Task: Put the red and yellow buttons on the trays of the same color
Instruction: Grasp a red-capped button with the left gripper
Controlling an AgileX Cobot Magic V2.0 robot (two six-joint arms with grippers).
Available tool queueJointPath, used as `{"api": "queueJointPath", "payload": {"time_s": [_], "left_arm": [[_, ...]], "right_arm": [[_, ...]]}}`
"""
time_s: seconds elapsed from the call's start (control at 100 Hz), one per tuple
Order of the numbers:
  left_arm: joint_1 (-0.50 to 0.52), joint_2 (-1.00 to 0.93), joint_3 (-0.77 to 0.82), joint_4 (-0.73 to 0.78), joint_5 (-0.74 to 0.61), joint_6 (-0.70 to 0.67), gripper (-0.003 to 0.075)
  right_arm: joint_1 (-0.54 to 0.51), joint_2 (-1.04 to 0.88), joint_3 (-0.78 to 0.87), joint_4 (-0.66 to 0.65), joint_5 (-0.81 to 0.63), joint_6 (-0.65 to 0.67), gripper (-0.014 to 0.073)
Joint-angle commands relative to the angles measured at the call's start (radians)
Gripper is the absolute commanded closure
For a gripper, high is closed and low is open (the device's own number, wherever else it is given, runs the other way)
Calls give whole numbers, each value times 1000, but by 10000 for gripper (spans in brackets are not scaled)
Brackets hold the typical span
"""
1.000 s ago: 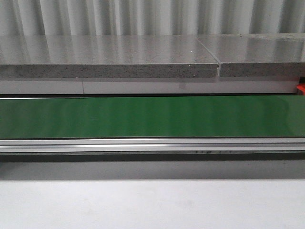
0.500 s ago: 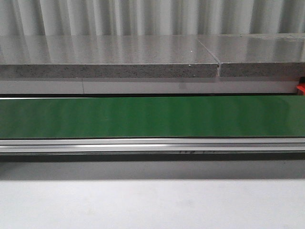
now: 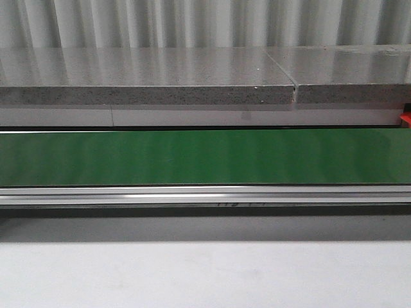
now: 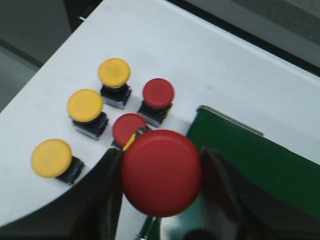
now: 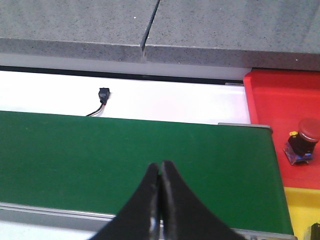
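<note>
One red button (image 5: 303, 140) is already set on the red tray (image 5: 280, 95), right of frame. A further red button (image 4: 161, 172) is grasped in the left tool (image 4: 161, 200). The right tool (image 5: 160, 195) is clenched empty. Five buttons are left on the bench (image 4: 210, 55).

White table (image 4: 210, 55) carries five buttons (image 4: 115, 72) and green belt (image 3: 205, 157).
</note>
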Motion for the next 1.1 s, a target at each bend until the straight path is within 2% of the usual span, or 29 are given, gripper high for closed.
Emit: {"api": "queueJointPath", "payload": {"time_s": [0.0,0.26,0.59,0.75,0.82,0.9,1.02,1.09], "left_arm": [[-68,-24,-68,-10,-9,32,741],[-186,62,-104,-10,62,69,741],[-190,211,-104,-29,71,75,741],[-190,227,-104,-64,71,127,722],[-190,227,-104,-85,71,153,660],[-190,227,-104,-97,73,169,540],[-190,225,-104,-102,74,176,252],[-190,225,-105,-106,74,176,111]], "right_arm": [[2,-1,-25,10,-65,-12,662],[2,-1,-25,10,-65,-12,662],[2,-1,-25,10,-65,-12,662],[2,-1,-25,10,-65,-12,662],[2,-1,-25,10,-65,-12,662],[2,-1,-25,10,-65,-12,662],[2,-1,-25,10,-65,-12,662],[2,-1,-25,10,-65,-12,662]]}}
